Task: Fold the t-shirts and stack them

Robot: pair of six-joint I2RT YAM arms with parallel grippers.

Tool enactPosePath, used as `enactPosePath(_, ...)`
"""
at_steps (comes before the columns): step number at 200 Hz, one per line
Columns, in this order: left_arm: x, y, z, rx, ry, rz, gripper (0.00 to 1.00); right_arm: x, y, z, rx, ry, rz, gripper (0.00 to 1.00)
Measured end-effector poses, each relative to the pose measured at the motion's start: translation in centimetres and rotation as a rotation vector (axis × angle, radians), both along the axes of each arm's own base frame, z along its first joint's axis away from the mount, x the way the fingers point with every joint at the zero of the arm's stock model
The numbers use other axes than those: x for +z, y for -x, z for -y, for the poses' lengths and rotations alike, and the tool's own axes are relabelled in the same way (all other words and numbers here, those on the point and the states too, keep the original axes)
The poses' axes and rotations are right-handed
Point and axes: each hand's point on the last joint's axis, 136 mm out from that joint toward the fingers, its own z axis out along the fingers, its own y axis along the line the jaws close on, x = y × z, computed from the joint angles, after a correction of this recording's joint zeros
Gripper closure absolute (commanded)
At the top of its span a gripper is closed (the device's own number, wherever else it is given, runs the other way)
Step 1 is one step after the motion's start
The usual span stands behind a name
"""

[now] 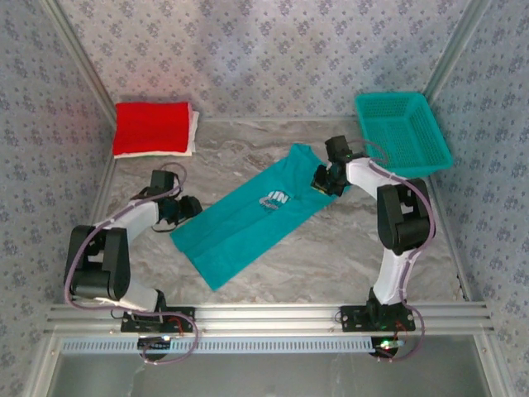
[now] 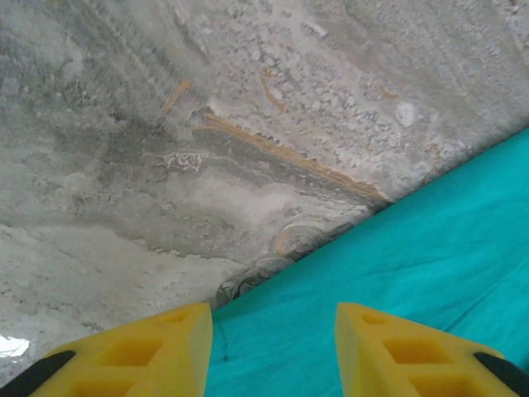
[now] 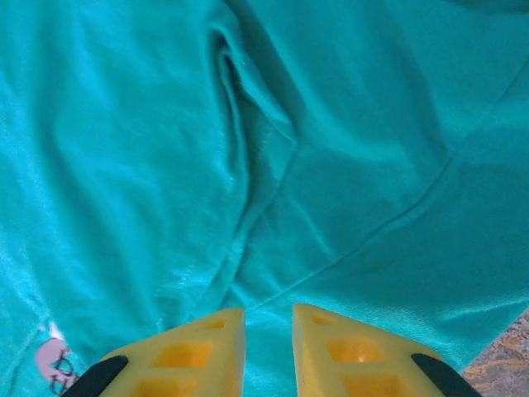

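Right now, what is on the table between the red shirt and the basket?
The far end of the teal shirt. In the top view, it lies on the marble table between the red shirt and the basket. The rest of the teal shirt lies lower in that view.

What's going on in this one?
Two robot arms are working on a teal t-shirt laid out as a long strip on the table. The left gripper is open at the shirt's near-left edge. The right gripper is low over its far end, fingers nearly together. A folded red shirt lies on a white one in the far-left corner.
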Motion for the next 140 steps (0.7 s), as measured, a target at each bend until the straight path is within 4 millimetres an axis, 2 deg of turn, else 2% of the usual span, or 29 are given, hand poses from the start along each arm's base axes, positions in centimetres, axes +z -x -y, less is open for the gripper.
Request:
enactPosePath(35, -2.2, 2.1, -0.1, 0.006, 0.005, -0.043, 0.57, -1.9, 0.4, -0.1, 0.005, 0.013, -0.041, 0.76)
enactPosePath(49, -1.9, 2.4, -0.1, 0.011, 0.016, -0.018, 0.57, -2.8, 0.4, -0.2, 0.006, 0.014, -0.056, 0.76)
enactPosePath(73, -2.0, 4.1, 0.1, 0.018, 0.046, -0.023, 0.57, -2.7, -0.9, -0.8, 0.012, -0.007, -0.035, 0.77)
enactPosePath(88, -1.8, 5.6, 0.4, 0.021, 0.064, -0.033, 0.57, -2.6, -2.7, -1.7, 0.021, -0.034, -0.013, 0.77)
enactPosePath(107, -1.5, 8.4, 1.3, 0.007, 0.09, -0.045, 0.57, -2.5, -5.7, -2.8, 0.03, -0.061, 0.024, 0.77)
enactPosePath(120, -0.5, 10.1, 2.1, -0.013, 0.118, -0.027, 0.56, -2.2, -8.5, -3.8, 0.042, -0.089, 0.067, 0.76)
enactPosePath(140, 1.6, 11.3, 2.9, -0.033, 0.162, 0.04, 0.56, -1.8, -12.0, -5.3, 0.07, -0.124, 0.109, 0.75)
